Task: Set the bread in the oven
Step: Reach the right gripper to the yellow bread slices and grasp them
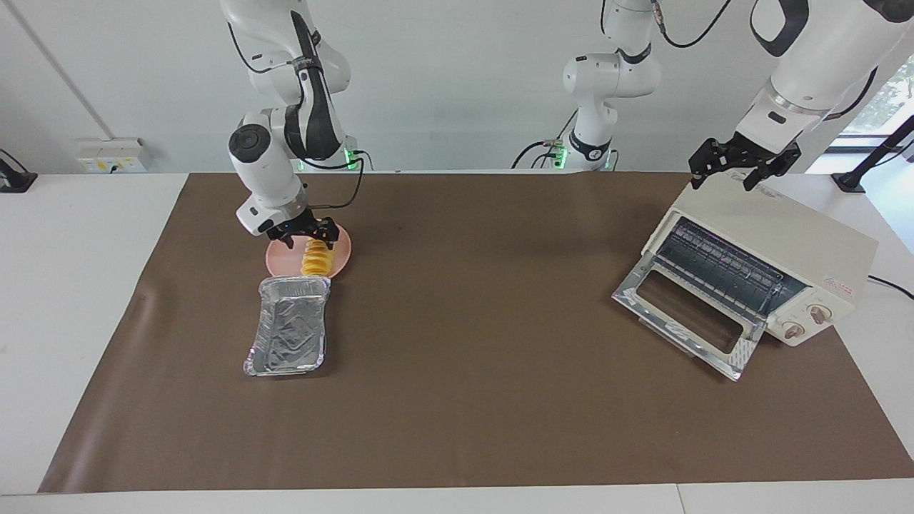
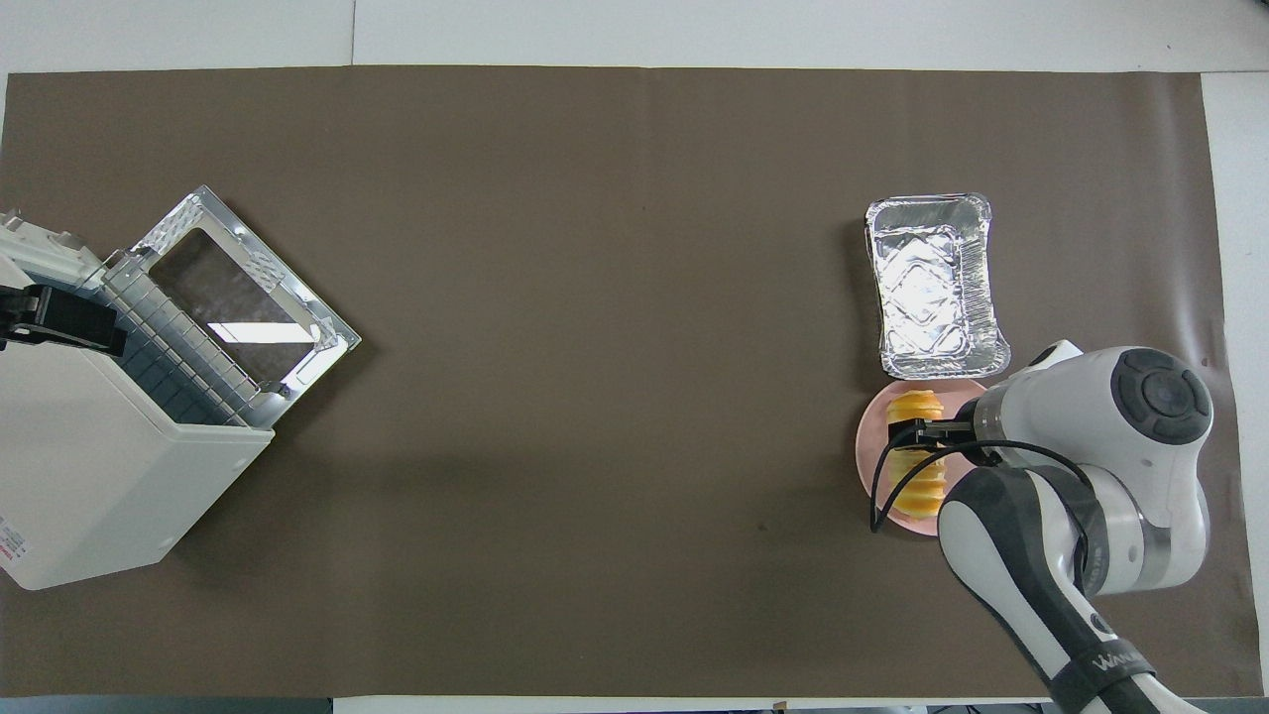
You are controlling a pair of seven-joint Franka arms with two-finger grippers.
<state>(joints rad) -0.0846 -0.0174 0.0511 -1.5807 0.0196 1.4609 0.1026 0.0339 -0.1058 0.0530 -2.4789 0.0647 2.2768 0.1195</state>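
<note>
Looking out from the robots' end of the table, you are seeing the pink plate (image 1: pixel 341 250) first, and I am using it as the landmark. Your right gripper (image 1: pixel 305 232) is sitting low over that plate with its fingers spread on either side of the bread (image 1: pixel 316 259), not yet pinching it as far as the facing view shows. The bread is lying on the plate, its far end pointing at the foil tray (image 1: pixel 289 335), which is touching the plate's rim on the side farther from the robots and is holding nothing.

Well apart from the plate, toward the left arm's end of the table, the oven (image 1: pixel 767 243) is standing with its glass door (image 1: pixel 689 314) dropped flat and the wire rack (image 1: pixel 721 268) showing. Your left gripper (image 1: pixel 742 163) is hovering over the oven's top, fingers spread and carrying nothing; that arm is waiting.

By my reading you are early in the job: the door is already down, but the grasp, the lift, the carry from the plate across to the oven and the placing on the rack are all remaining.
</note>
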